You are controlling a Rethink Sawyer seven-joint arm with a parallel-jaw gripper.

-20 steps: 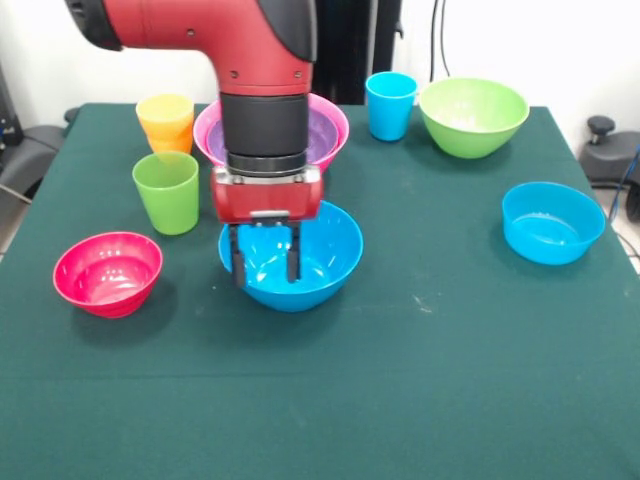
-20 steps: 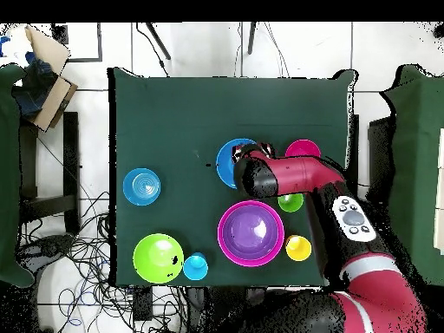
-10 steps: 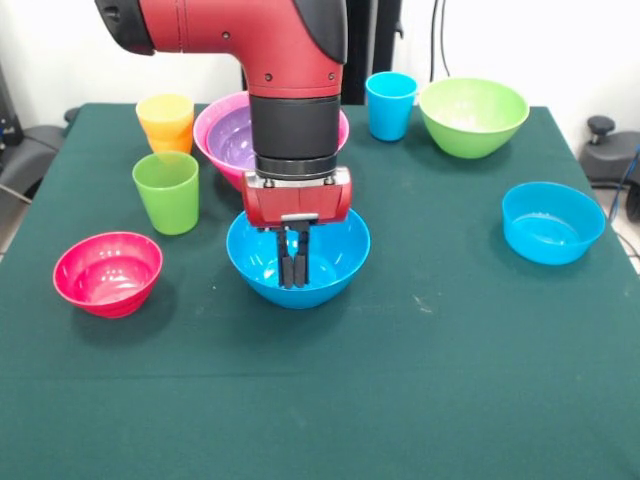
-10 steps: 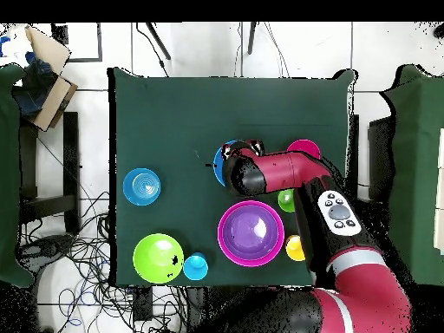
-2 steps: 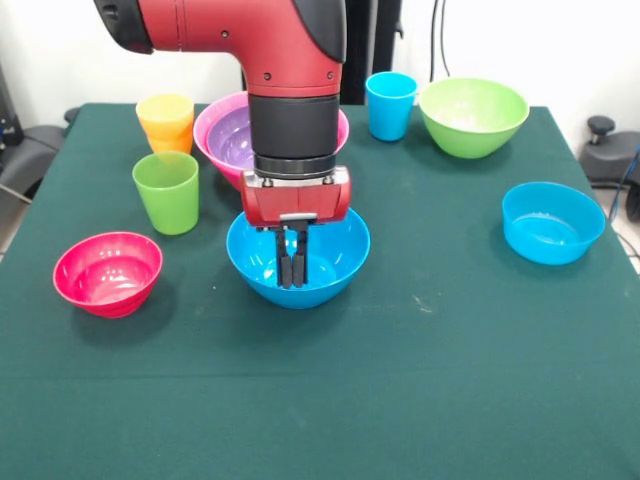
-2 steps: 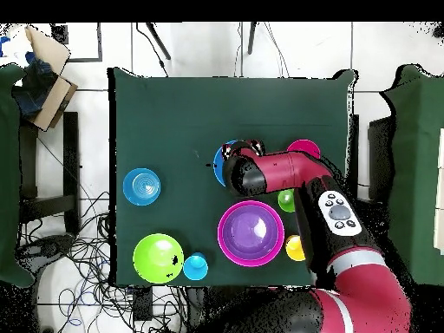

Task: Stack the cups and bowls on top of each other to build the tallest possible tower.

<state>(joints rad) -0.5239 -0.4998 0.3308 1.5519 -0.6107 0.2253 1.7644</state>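
My gripper [image 5: 292,268] hangs inside the large blue bowl [image 5: 340,260], its two fingers pressed together and shut, with nothing visible between them. Behind it the purple bowl [image 5: 228,140] sits nested in the large pink bowl [image 5: 204,128]. A yellow cup [image 5: 166,110] stands at the back left. The green cup [image 5: 167,192] stands alone, left of the blue bowl. In the overhead view the arm [image 6: 277,173] covers most of the blue bowl [image 6: 222,161].
A red-pink bowl [image 5: 108,272] sits at the front left. A blue cup [image 5: 390,105] and a light green bowl [image 5: 473,117] stand at the back right. A light blue bowl [image 5: 552,222] is at the right edge of the green table [image 5: 420,400].
Over the last second my gripper moved right, deeper over the blue bowl, and its fingers went from open to shut. The blue bowl shifted slightly right. Nothing moved in the last half second.
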